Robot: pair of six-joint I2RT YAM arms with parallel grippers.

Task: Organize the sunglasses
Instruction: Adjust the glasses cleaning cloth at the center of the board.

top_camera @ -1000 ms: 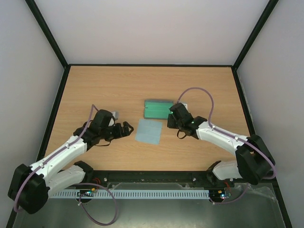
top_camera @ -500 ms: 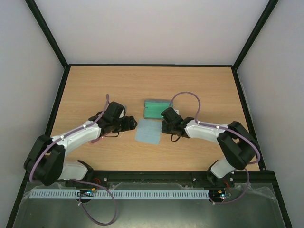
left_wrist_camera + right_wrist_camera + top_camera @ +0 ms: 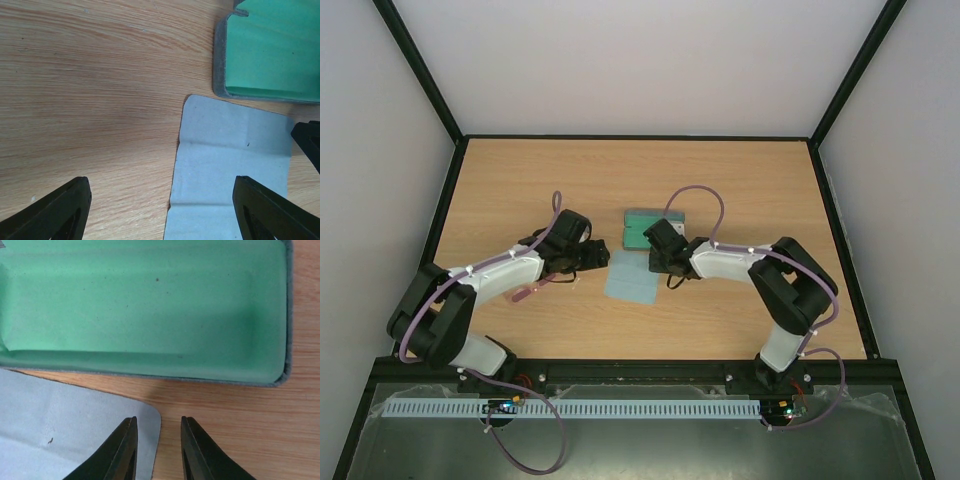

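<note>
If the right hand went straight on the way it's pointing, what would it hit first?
Most likely the light blue cloth: its rounded corner edge lies just between the fingertips of the right hand, with bare table beside it. The green-lined case sits further on; depth is unclear.

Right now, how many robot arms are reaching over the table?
2. The left arm reaches in from the left toward the blue cloth; the right arm reaches in from the right, beside the open green-lined case. None look hidden.

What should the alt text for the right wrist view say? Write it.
The right pincer, fingers narrowly apart, points at the edge of a light blue cloth on a wooden table. Beyond lies an open, empty green-lined case.
</note>
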